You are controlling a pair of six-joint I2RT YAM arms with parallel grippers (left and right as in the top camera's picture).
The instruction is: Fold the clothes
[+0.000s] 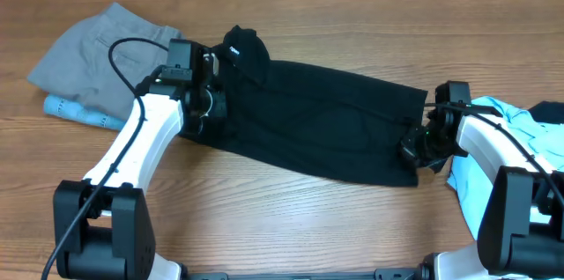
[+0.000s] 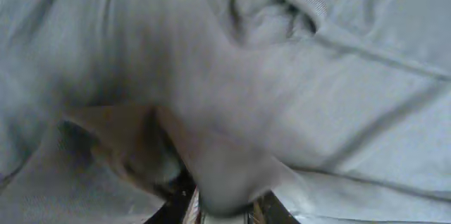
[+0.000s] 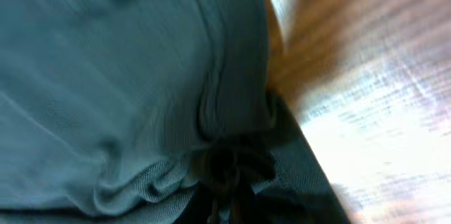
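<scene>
The black trousers (image 1: 326,126) lie across the middle of the table, left to right, with a bunched end and a small white label (image 1: 235,51) at the upper left. My left gripper (image 1: 210,104) is at their left end, slightly open at the black cloth (image 2: 225,175). My right gripper (image 1: 414,148) is at their right end, shut on a gather of the cloth (image 3: 232,164). Both wrist views show dark fabric close up.
Grey shorts (image 1: 106,55) lie at the far left, with a light-blue item (image 1: 75,111) under their lower edge. A light-blue T-shirt (image 1: 493,161) lies at the right under my right arm. Bare wooden table (image 1: 291,218) runs along the front.
</scene>
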